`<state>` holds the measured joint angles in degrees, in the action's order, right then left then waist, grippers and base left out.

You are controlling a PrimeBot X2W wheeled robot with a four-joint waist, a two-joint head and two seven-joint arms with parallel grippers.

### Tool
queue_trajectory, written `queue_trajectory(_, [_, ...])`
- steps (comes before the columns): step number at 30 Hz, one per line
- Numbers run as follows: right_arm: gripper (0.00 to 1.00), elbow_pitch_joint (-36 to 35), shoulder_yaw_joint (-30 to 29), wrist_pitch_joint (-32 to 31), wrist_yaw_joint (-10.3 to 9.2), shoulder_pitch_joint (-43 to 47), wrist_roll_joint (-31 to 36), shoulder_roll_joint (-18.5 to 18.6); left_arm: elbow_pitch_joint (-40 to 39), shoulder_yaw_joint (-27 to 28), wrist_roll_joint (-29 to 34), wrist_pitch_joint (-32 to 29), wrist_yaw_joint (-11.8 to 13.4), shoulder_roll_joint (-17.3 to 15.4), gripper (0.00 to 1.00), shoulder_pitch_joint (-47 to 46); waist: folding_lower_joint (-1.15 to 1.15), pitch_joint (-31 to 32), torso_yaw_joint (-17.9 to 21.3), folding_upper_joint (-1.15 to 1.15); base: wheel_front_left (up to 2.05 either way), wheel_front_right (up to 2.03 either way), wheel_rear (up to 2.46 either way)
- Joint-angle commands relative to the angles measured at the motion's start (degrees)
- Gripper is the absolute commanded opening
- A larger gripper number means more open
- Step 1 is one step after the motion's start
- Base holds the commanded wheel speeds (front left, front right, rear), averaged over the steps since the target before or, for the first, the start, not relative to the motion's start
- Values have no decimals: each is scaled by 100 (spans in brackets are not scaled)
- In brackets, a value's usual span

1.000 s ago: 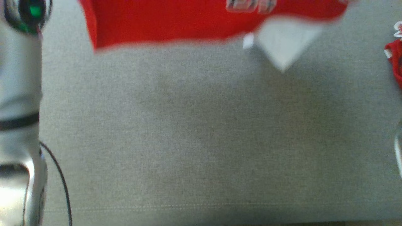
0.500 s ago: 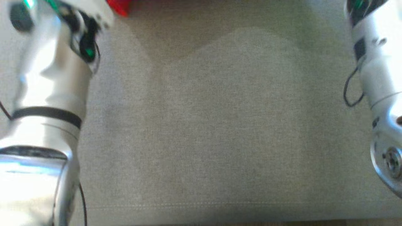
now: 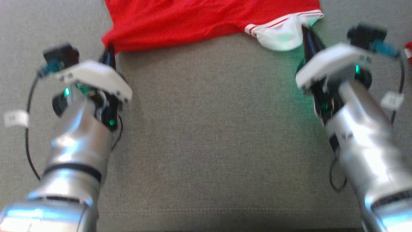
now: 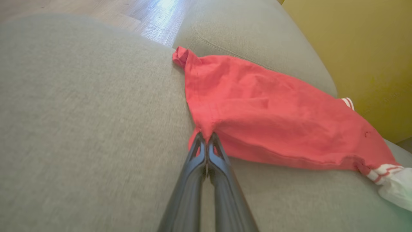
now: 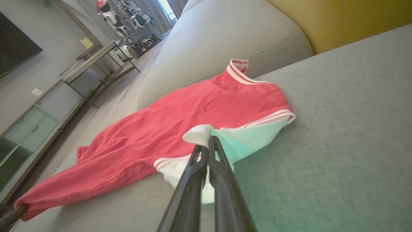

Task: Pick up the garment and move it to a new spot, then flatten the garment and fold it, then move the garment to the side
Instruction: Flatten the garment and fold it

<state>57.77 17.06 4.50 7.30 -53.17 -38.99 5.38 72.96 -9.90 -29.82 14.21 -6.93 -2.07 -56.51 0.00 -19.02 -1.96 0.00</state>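
Note:
The garment (image 3: 209, 19) is a red shirt with a white, red-striped sleeve (image 3: 283, 35), lying across the far part of the grey sofa cushion (image 3: 209, 129). My left gripper (image 3: 109, 53) is shut on the red near-left corner; in the left wrist view the garment (image 4: 273, 112) bunches at that gripper's (image 4: 206, 137) closed tips. On the other side, my right gripper (image 3: 305, 32) is shut on the white sleeve. The right wrist view shows its tips (image 5: 209, 140) pinching a fold of the sleeve (image 5: 251, 138), with the garment (image 5: 180, 129) spreading beyond.
A rounded grey back cushion (image 4: 251, 29) rises behind the garment, with a yellow surface (image 4: 354, 48) beyond it. Another red item (image 3: 408, 48) pokes in at the right edge. Beyond the sofa are a wooden floor (image 4: 128, 16), a low cabinet (image 5: 25, 129) and a table (image 5: 93, 61).
The head view has sharpened. Both arms now show fully in it, each gripper pinching the garment's near edge, which lies at the top of the view again.

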Motion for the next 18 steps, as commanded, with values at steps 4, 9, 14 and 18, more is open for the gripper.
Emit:
queue_trajectory(4, [0,-1296,393,310,19,966,-548,358,-889,221,55,75,-29,-199,0,709,0,448,31,0,0,0,0])
queue_trajectory(9, [0,-2876,204,499,19,2558,-937,920,-1976,427,253,77,-26,-304,0,1977,0,905,115,0,0,0,0])
queue_trajectory(14, [0,-4373,-417,138,19,4379,-854,1170,-2962,598,425,78,71,-427,0,3142,0,1209,141,0,0,0,0])
queue_trajectory(18, [0,-5505,-1041,-432,19,5602,-554,834,-3653,616,485,36,174,-525,0,3947,0,1377,146,0,0,0,0])
